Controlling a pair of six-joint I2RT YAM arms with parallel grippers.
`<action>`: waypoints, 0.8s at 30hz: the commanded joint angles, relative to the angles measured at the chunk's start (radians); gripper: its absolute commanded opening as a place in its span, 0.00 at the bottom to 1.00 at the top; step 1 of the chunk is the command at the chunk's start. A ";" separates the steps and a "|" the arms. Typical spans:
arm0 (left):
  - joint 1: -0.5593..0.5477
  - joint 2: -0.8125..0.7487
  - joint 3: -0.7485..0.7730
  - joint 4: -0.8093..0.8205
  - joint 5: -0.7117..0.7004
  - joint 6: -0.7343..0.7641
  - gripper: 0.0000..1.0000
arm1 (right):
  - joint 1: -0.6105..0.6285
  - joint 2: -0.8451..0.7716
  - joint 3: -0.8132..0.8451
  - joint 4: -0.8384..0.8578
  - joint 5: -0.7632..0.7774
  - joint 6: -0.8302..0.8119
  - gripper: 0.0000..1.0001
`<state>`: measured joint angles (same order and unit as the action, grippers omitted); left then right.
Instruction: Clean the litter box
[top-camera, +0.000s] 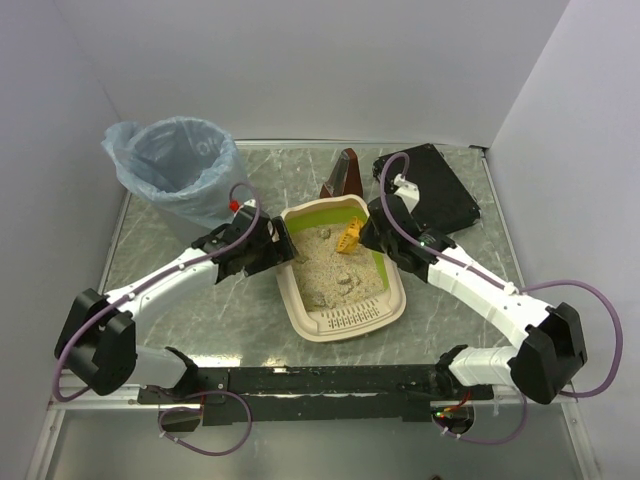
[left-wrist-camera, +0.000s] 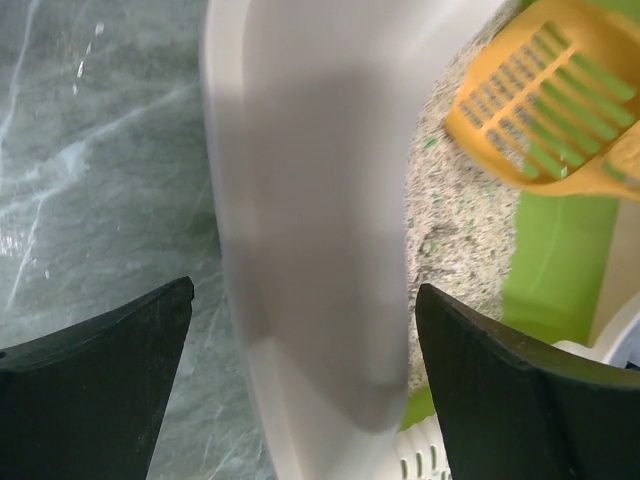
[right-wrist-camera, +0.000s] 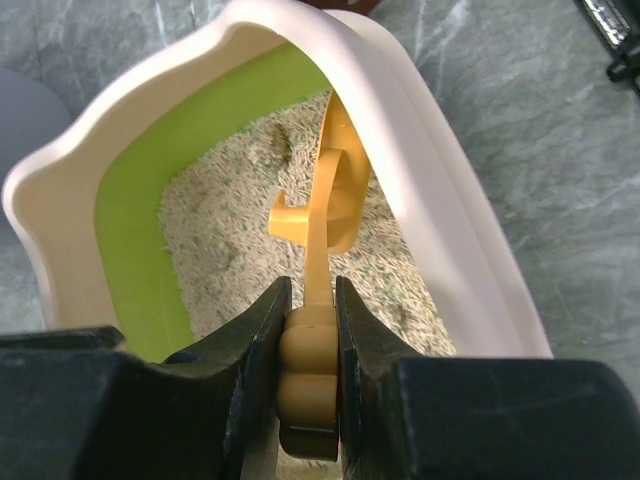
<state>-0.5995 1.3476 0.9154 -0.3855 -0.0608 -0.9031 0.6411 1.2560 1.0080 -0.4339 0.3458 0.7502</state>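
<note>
The cream litter box (top-camera: 352, 320) with a lime-green inner wall and sandy litter (top-camera: 325, 265) sits mid-table. My left gripper (top-camera: 286, 254) stands open astride its left wall (left-wrist-camera: 310, 200), one black finger (left-wrist-camera: 100, 375) outside and the other (left-wrist-camera: 510, 385) over the litter, neither touching the wall. My right gripper (top-camera: 366, 236) is shut on the handle of a yellow slotted scoop (top-camera: 348, 238). In the right wrist view the handle (right-wrist-camera: 308, 365) is pinched between the jaws (right-wrist-camera: 310, 330), and the scoop head (right-wrist-camera: 330, 195) hangs edge-on just above the litter (right-wrist-camera: 230, 230) by the right wall (right-wrist-camera: 440, 190). The scoop (left-wrist-camera: 545, 105) also shows in the left wrist view.
A round bin lined with a blue bag (top-camera: 180, 165) stands at the back left. A flat black case (top-camera: 432, 185) lies at the back right, behind my right arm. A dark brown upright object (top-camera: 345, 172) stands just behind the box. Darker clumps (top-camera: 347, 281) lie in the litter.
</note>
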 joint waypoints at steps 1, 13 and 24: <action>-0.008 0.007 -0.041 0.065 -0.004 -0.037 0.97 | -0.001 0.034 -0.005 0.093 -0.042 0.015 0.00; -0.008 0.042 -0.062 0.218 0.052 -0.042 0.99 | -0.009 0.029 -0.118 0.239 -0.310 0.012 0.00; -0.008 0.114 -0.032 0.226 0.064 -0.028 0.86 | -0.078 -0.027 -0.330 0.519 -0.447 0.049 0.00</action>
<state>-0.6025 1.4570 0.8474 -0.1867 0.0032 -0.9375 0.5907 1.2625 0.7792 -0.0677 0.0154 0.7788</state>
